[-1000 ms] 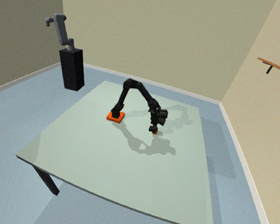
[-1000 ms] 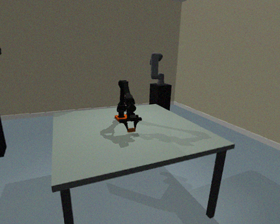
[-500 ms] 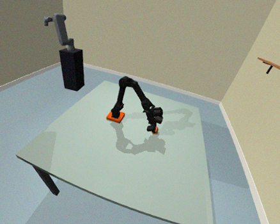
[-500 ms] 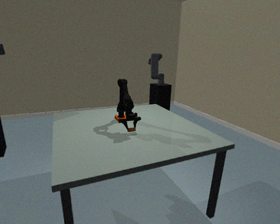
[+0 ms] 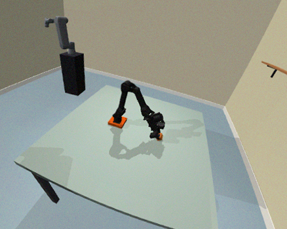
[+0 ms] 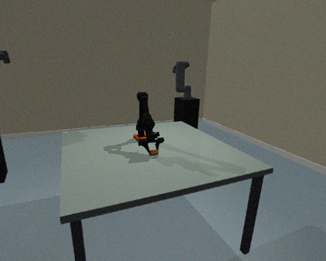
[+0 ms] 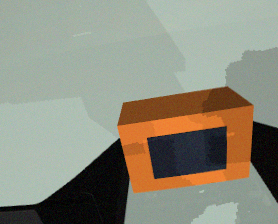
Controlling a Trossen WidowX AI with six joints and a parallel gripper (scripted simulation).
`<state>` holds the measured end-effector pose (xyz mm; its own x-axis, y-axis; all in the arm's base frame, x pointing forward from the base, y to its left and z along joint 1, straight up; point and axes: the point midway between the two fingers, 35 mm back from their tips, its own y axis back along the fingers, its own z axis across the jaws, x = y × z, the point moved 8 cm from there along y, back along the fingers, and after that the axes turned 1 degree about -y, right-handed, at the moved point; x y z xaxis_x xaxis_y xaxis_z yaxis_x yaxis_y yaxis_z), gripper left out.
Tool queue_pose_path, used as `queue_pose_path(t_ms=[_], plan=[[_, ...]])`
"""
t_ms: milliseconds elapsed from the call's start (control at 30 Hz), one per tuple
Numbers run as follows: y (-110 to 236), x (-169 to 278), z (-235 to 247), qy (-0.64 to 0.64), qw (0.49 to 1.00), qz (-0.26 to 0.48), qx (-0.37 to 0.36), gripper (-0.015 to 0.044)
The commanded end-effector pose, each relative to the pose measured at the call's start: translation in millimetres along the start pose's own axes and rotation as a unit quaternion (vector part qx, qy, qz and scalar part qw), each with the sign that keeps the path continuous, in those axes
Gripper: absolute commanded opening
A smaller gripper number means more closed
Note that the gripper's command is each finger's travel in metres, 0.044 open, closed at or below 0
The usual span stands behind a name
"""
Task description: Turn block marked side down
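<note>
Near the middle of the table (image 5: 163, 193), toward its far half, the black arm (image 5: 135, 97) arches up from its orange base plate (image 5: 117, 121) and bends down to the right. The gripper (image 5: 156, 134) points downward at the arm's end, low over the table surface. The fingers are closed on the orange block (image 7: 186, 140), which sits between them, one dark finger showing at its left flank and the other at its right edge in the wrist view. The block's broad face carries a dark blue rectangular mark (image 7: 189, 152), and that face is turned toward the wrist camera. The block is slightly tilted, its upper side visible as a darker orange band. In the exterior view the block (image 6: 154, 152) appears at the gripper's tip, just above or at the table; contact cannot be determined. The arm's shadows fall across the table in front of and behind the gripper.
</note>
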<state>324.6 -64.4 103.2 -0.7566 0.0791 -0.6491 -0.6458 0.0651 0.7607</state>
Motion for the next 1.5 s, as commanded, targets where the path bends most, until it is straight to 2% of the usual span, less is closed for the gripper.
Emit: queue_pose_path(t_ms=[0, 433, 900, 1467], plan=[[-8, 9, 0, -0.003, 1.0, -0.021, -0.003, 0.0], [-22, 32, -1, -0.004, 0.993, -0.118, -0.004, 0.0], [-14, 58, 0, -0.001, 0.976, -0.219, -0.006, 0.0], [-11, 59, 1, -0.001, 0.972, -0.236, -0.007, 0.0]])
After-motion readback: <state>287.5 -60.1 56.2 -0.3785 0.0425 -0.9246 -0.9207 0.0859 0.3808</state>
